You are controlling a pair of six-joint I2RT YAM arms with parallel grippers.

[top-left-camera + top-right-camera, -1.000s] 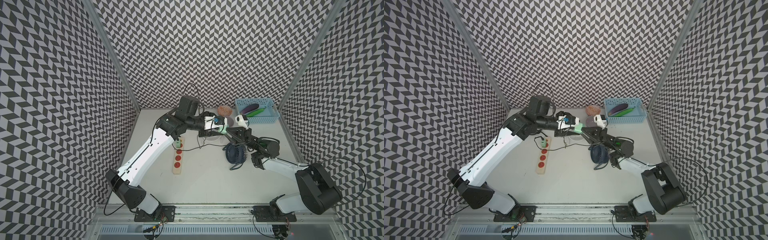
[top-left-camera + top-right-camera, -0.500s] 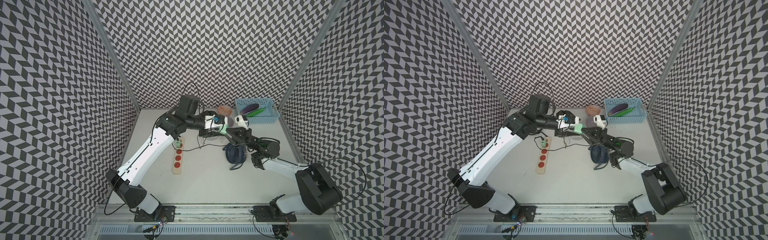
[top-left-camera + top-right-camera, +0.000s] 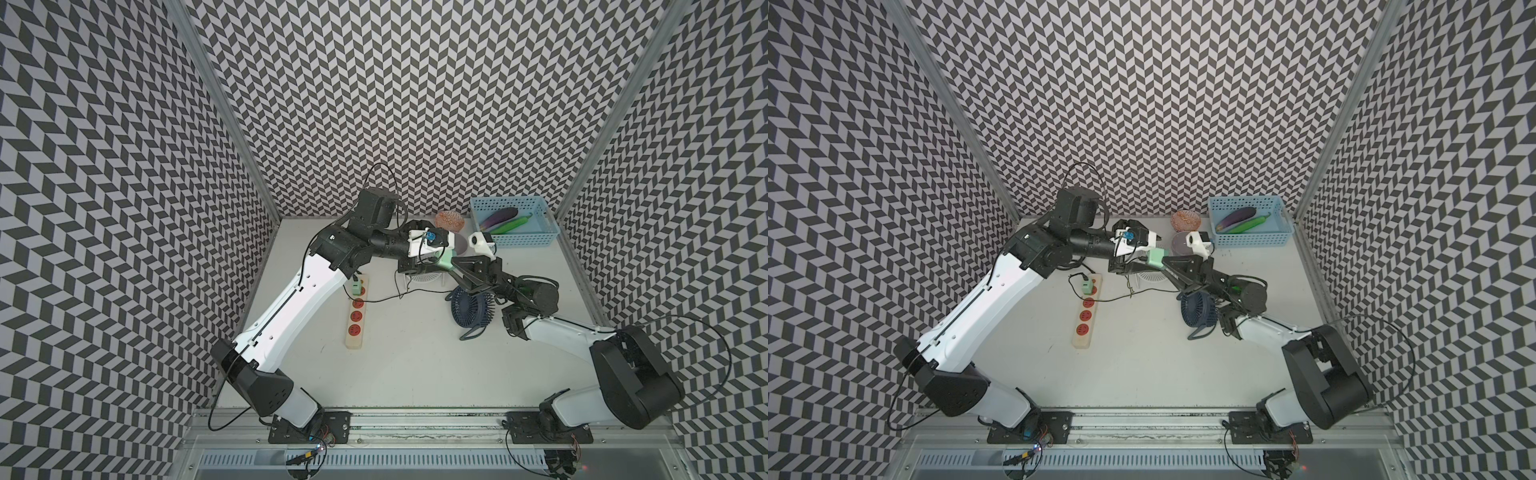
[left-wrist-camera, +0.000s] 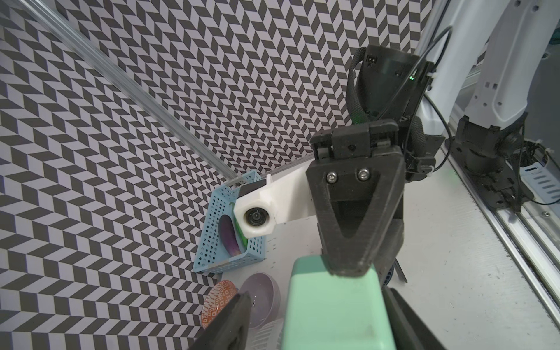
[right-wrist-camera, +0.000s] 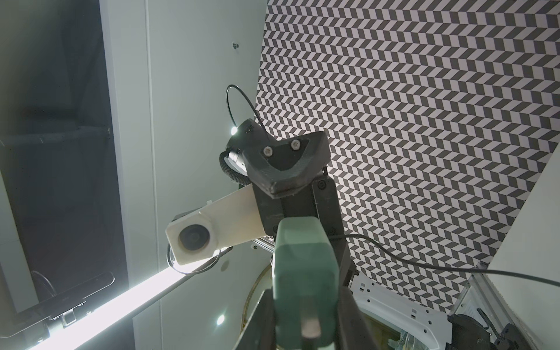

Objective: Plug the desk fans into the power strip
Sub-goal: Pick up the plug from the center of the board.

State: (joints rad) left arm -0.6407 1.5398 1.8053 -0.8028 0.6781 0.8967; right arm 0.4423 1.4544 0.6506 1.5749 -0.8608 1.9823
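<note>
The left gripper [image 4: 318, 321] is about to take hold. Its jaws have spread over the last second and now stand open around the mint-green plug [image 3: 1156, 257], with a clear gap on one side. The right gripper [image 4: 348, 268] stays clamped on the plug's end. Neither arm has shifted, so this reads as a handover about to happen.

The plug hangs in the air, well apart from the power strip [image 3: 355, 322] and off to the side of its far end. The strip lies flat on the counter [image 3: 415, 365]. A second green plug [image 3: 356, 286] sits at that far end, and the red sockets [image 3: 356, 316] nearer are bare. The left arm must likely carry the plug over.
</note>
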